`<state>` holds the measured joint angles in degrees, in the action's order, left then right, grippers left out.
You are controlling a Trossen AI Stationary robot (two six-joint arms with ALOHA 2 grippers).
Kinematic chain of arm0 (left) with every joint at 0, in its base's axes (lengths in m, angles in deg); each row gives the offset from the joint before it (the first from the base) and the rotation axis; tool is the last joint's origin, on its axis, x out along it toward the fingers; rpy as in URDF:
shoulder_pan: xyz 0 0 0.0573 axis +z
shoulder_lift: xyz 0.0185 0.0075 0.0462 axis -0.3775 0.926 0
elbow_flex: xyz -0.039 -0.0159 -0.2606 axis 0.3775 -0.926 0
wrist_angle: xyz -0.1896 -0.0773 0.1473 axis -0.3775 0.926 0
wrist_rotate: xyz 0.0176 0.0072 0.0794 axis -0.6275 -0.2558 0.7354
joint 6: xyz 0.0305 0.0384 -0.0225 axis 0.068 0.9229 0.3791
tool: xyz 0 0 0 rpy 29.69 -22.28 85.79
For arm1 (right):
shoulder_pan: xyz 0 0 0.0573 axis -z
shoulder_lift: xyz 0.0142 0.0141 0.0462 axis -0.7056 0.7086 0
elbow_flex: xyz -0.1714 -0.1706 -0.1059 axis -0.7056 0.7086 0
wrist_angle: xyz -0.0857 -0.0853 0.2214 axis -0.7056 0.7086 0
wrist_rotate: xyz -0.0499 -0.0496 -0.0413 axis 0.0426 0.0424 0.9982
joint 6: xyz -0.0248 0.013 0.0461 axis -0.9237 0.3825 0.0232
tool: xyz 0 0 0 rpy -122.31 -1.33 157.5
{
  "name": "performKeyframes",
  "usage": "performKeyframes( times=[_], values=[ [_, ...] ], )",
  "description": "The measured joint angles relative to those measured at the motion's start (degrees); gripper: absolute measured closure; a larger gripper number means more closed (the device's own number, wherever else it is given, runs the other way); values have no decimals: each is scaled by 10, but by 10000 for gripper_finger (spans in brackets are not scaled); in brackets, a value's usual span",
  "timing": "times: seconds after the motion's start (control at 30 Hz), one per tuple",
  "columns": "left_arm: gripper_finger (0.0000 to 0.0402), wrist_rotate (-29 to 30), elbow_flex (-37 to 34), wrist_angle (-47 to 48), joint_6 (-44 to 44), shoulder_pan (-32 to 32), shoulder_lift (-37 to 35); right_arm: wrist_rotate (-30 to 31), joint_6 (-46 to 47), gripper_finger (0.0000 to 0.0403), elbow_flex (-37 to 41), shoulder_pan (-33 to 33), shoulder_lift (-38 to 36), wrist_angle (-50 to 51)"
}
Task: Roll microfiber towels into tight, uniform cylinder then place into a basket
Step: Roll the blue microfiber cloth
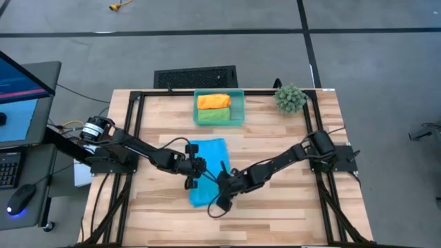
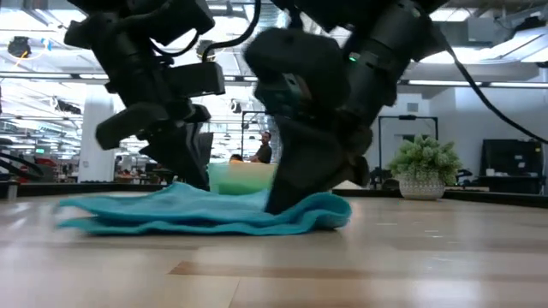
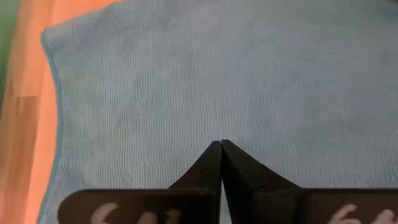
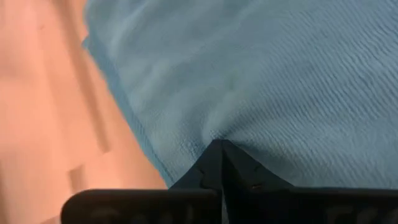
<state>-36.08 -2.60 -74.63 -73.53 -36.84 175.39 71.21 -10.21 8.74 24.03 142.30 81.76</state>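
Sky-blue microfiber towel (image 1: 207, 172) lies flat on the wooden desk (image 1: 289, 207). My left jaws (image 3: 221, 144) rest closed on it; right jaws (image 4: 217, 144) pinch its edge (cloth puckered).

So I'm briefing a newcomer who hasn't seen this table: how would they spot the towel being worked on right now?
Start at the wooden table and find the teal basket at its far edge, holding an orange towel and a green towel. Nearer the middle, below the basket in the high view, lies the sky blue towel. It is the only one outside the basket, spread flat.
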Motion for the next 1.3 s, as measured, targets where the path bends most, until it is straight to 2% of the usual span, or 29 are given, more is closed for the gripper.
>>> performKeyframes(
  times=[0.13,0.27,0.43,0.7,0.87,1.07,1.13,1.3],
  values=[
    [401,5,0,26,-19,-21,-5,1,-28,377,-30,-10,9,2],
    [401,38,0,57,-50,-49,-21,16,-43,381,-40,-17,8,1],
    [401,59,0,75,-90,-90,-40,28,-58,382,-41,-25,-21,39],
    [401,64,0,71,-141,-153,-40,137,-111,377,-40,-67,-103,179],
    [401,65,1,69,-196,-194,-40,162,-143,382,-2,-86,-139,207],
    [401,82,26,97,-246,-239,-40,172,-164,386,56,-65,-133,144],
    [401,98,41,133,-264,-253,-40,172,-193,384,74,-48,-134,85],
    [401,136,80,243,-324,-285,-40,170,-241,387,77,9,-134,34]
  ],
)
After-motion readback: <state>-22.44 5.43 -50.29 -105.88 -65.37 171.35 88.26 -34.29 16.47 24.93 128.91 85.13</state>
